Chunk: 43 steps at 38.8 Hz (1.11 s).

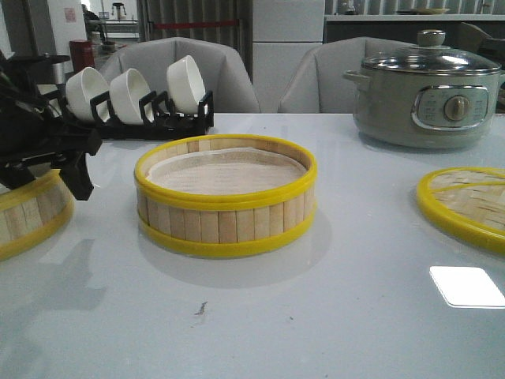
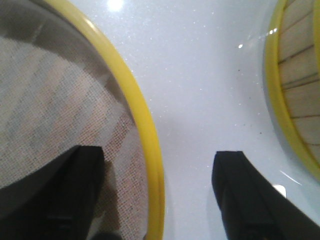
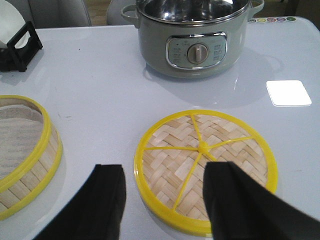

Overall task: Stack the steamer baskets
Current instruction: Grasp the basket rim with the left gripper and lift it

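Yellow-rimmed bamboo makes up both steamer baskets. One basket point(image 1: 226, 197) sits upright in the middle of the white table point(image 1: 316, 316), its pale liner showing inside. The second basket point(image 1: 28, 213) rests at the table's left edge, partly hidden by the left gripper point(image 2: 160, 190). That gripper is spread wide, straddling the second basket's rim: one finger point(image 2: 70, 190) hangs over the mesh liner inside, the other over bare table outside. Whether either finger touches the rim is unclear. The right gripper point(image 3: 165, 200) is also spread apart, holding nothing, poised above the near edge of the flat woven lid point(image 3: 205, 165) lying on the right. Behind the lid stands a grey-green electric pot point(image 1: 426, 99). A black rack with white bowls point(image 1: 130, 95) sits at the back left.
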Each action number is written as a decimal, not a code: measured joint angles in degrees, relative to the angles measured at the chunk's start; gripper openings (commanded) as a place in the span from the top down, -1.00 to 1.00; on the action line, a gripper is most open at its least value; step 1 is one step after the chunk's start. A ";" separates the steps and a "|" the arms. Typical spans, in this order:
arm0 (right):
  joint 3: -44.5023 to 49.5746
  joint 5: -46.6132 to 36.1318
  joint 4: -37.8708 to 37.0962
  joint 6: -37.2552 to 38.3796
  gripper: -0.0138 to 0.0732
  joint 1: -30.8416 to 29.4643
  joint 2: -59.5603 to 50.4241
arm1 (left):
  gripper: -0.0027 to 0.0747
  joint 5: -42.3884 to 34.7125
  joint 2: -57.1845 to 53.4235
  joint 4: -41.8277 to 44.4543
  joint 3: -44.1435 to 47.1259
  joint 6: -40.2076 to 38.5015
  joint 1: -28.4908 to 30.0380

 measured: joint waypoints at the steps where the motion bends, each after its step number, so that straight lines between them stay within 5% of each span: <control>1: 0.00 0.00 0.00 0.00 -0.39 0.00 0.00 | -0.30 0.00 0.00 0.00 0.00 0.00 0.00; 5: 0.00 0.09 0.00 0.00 -0.39 0.00 0.00 | -0.01 0.00 0.00 0.00 0.00 0.00 0.00; 10: 0.00 0.09 0.00 0.00 -0.39 0.00 0.00 | 0.72 0.00 0.00 0.00 0.00 -0.08 0.00; 27: 0.00 0.22 0.00 0.00 -0.39 0.00 0.00 | 0.71 10.64 0.36 0.13 -13.23 -0.68 -2.61; 43: 0.00 0.35 0.00 0.00 -0.39 0.00 0.00 | 0.71 17.98 3.39 0.13 -31.75 -0.68 -21.45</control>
